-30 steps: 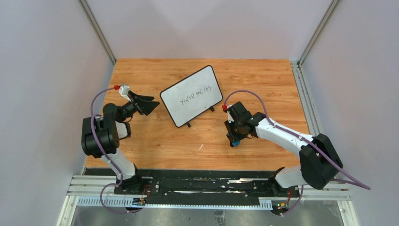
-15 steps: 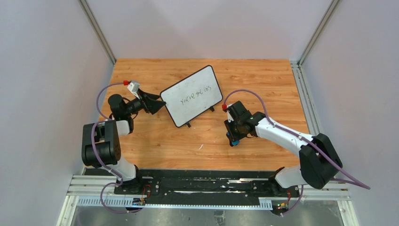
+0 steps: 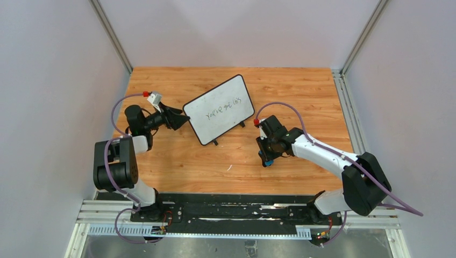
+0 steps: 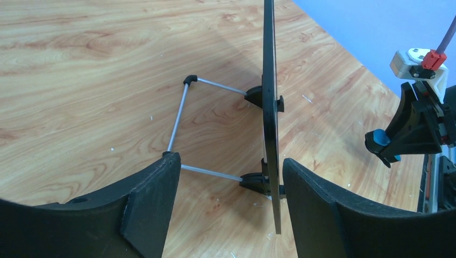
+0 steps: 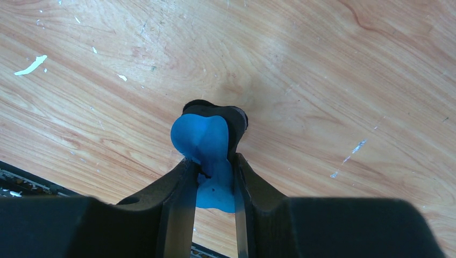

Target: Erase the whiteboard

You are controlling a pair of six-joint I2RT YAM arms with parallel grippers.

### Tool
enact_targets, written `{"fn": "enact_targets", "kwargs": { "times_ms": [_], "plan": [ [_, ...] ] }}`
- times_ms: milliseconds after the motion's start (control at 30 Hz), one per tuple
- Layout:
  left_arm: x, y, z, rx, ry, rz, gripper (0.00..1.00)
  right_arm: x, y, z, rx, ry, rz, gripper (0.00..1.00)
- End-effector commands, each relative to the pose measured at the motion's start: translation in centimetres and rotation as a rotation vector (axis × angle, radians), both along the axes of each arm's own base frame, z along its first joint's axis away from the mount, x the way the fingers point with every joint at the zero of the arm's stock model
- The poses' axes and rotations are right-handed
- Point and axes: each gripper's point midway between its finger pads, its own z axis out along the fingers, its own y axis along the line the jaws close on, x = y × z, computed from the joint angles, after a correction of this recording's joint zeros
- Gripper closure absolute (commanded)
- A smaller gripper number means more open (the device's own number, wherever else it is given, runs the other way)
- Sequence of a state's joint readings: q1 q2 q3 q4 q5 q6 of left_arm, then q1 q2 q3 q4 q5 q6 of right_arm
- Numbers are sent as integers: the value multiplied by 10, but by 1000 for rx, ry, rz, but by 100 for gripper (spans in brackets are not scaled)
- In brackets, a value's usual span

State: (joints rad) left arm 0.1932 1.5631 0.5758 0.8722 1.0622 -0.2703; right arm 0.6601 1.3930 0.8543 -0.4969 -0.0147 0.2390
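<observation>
**A:** Now, where does the flat white board with the thin black frame point(image 3: 219, 109) stand, and what do the tools hold?

**B:** It is propped on its grey wire stand point(image 4: 180, 115), toward the far middle of the wooden table point(image 3: 301, 86). The left gripper point(image 4: 230, 166) is spread wide, with the board's left edge between its fingers. The edge touches neither finger and lies nearer the right one. The right gripper point(image 5: 214, 164) is clenched on a small soft blue eraser block point(image 5: 204, 137), low over the table, near and right of the board.

**A:** How is the step in hand best done?

**B:** As a judgement: close the left fingers squarely on the frame edge to brace the board. Then lay the eraser flat on the written face and wipe across the line with light pressure, so the board does not tip on its stand.

**A:** Is any text legible?

**B:** One dark handwritten line runs across the face. It seems to read "You've got this", though the last word is uncertain. No brand or label shows.
</observation>
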Motion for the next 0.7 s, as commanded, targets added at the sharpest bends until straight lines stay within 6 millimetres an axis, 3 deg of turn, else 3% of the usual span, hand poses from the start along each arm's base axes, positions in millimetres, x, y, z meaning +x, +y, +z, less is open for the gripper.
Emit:
{"fn": "enact_targets", "kwargs": {
  "times_ms": [0,433,667],
  "plan": [
    [7,-3,6,2,-20,-15,26,0,7,3,7,-9,9,77],
    [8,-11,13,-16,-20,-40,30,-1,6,-1,2,-1,7,77],
    [7,-14,17,-24,-19,-51,38,-1,6,-3,0,2,6,77]
  ]
}}
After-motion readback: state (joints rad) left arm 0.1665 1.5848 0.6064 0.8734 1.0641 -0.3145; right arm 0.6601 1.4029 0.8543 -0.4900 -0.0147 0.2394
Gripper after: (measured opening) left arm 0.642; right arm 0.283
